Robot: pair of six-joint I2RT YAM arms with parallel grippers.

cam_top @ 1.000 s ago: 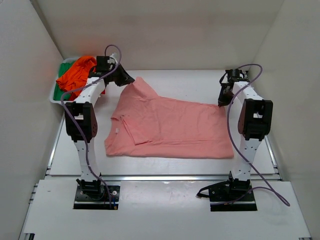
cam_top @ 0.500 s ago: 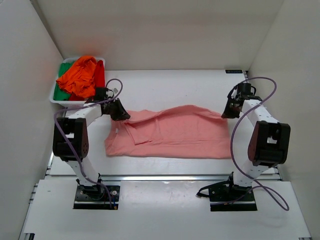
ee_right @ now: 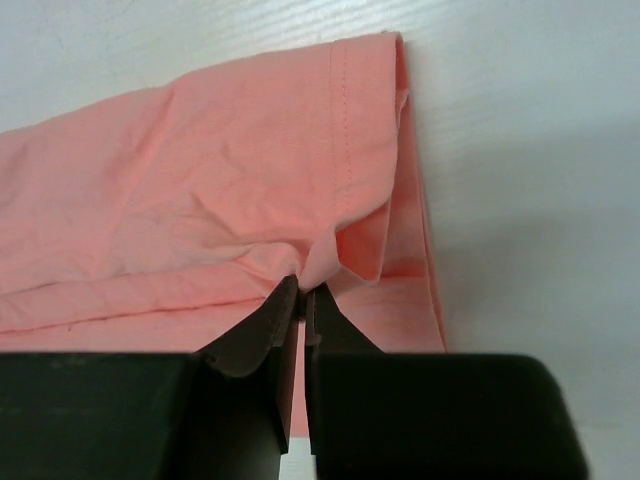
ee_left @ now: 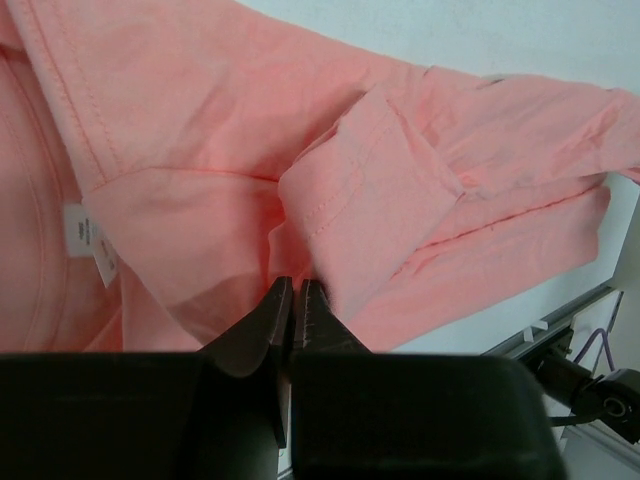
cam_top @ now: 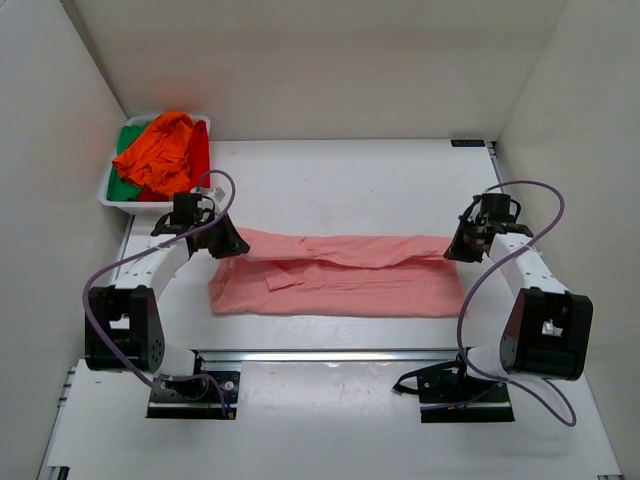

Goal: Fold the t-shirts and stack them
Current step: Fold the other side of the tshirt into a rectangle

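Far strip: bare white tabletop (cam_top: 350, 180) runs between the salmon-pink cotton t-shirt (cam_top: 340, 280) and the back wall (cam_top: 320, 70).
Centre: the shirt lies as a long folded band reaching from arm to arm.
Far-left corner: a white plastic tray (cam_top: 108, 196) heaped with orange, red and green shirts (cam_top: 160, 150) sits by the left wall, near the left gripper (cam_top: 231, 245).
Left flank: the left gripper pinches the shirt's end; the left arm (cam_top: 155, 268) slants across the gap to the wall.
Right flank: the right gripper (cam_top: 453, 250), clamped on the hem, and the right arm (cam_top: 520, 265) fill that side.
Near edge: a narrow bare strip separates the shirt from the metal rail (cam_top: 330, 353).
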